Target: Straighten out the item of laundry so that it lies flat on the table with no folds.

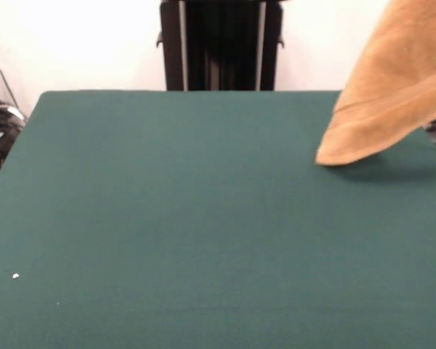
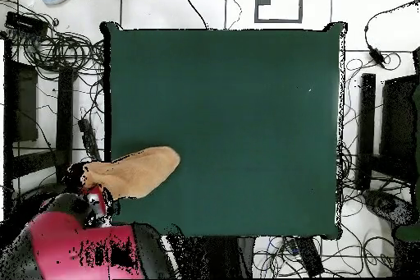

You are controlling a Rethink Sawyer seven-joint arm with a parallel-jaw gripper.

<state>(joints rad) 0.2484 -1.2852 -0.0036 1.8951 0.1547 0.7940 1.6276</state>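
The orange-tan towel (image 1: 392,87) hangs in the air at the right of the front view, and its folded lower end sits just over the green table (image 1: 167,218) above a shadow. In the overhead view the towel (image 2: 139,172) reaches over the table's (image 2: 246,129) left edge near the robot's side. My gripper (image 2: 86,180) sits at the towel's outer end, beyond the table edge, mostly covered by cloth, and holds the towel up. The red arm (image 2: 74,240) comes from the bottom left. The front view does not show the gripper.
The black pedestal (image 1: 218,43) stands behind the table's far edge. A small white speck (image 1: 15,275) lies on the cloth near the front left. Cables (image 2: 49,47) and dark equipment (image 2: 385,129) surround the table on the floor.
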